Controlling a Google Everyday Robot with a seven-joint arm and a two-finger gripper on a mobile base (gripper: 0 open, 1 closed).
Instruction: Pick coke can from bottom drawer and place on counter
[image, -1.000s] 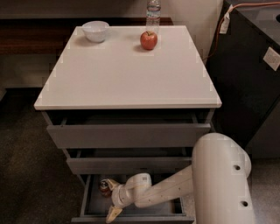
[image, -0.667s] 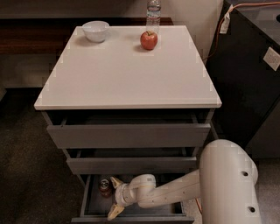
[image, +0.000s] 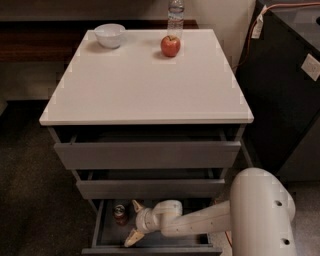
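The end effector (image: 133, 223) is inside the open bottom drawer (image: 98, 226), at the left end of the arm (image: 200, 222), which reaches in from the right. Its two fingers are spread apart, one tip toward the far side of the drawer and one toward the near front edge. They hold nothing.

The can (image: 120, 214) stands upright in the far left part of the drawer, just left of the end effector and closest to the far fingertip. It is not seated between the fingers. Whether the far fingertip touches it cannot be determined.

Current step, as judged: approach to the grasp. The can is not yet gripped.

Next move, as judged:
1. Advance the end effector left until the can sits between both fingers.
2. Shift slightly toward the far side to centre the can.
3. Close the fingers on the can.
4. Lift clear of the drawer above, then carry the can up to the table (image: 145, 85).

The table holds an apple (image: 170, 46), a bowl (image: 109, 35) and a bottle (image: 175, 12) along its far edge.

Limits of view:
- The drawer interior is dark, so the can's base is hard to make out.
- The drawer above hides the far part of the bottom drawer.
- The bottle top and the robot's body at the lower right are cut off.
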